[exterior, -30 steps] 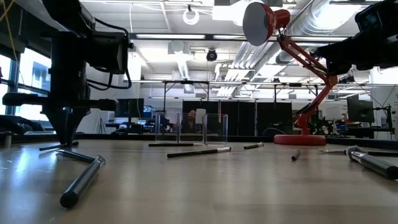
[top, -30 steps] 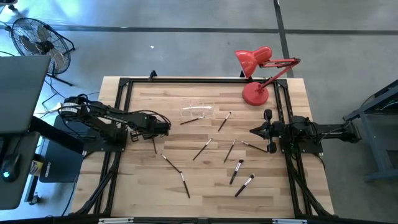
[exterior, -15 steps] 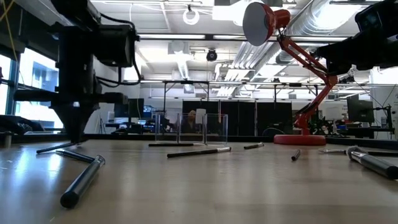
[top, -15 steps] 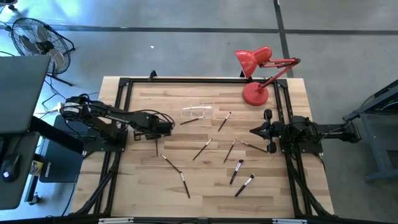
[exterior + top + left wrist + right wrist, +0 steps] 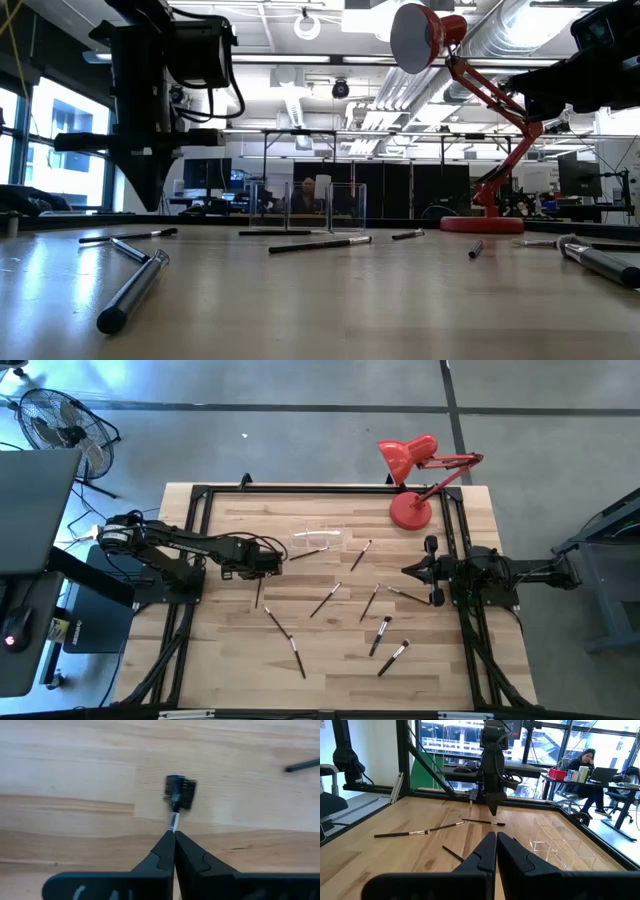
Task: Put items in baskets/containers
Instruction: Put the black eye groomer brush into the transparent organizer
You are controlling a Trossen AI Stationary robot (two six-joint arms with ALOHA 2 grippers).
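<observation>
Left gripper (image 5: 268,563) grips 1 brush (image 5: 178,795) mid-table.

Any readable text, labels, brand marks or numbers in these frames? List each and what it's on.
None can be read.
Left end effector: pale marks on its housing, too blurred to read.
Red desk lamp, clear plastic holder, makeup brushes: no print visible.
Room screens behind the table: too small to read.

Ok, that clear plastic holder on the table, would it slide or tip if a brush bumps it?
The clear holder looks thin-walled and empty, so it is probably light and apt to slide on the smooth wooden table. It sits low and wide, so tipping seems unlikely. It is likely rigid.
</observation>
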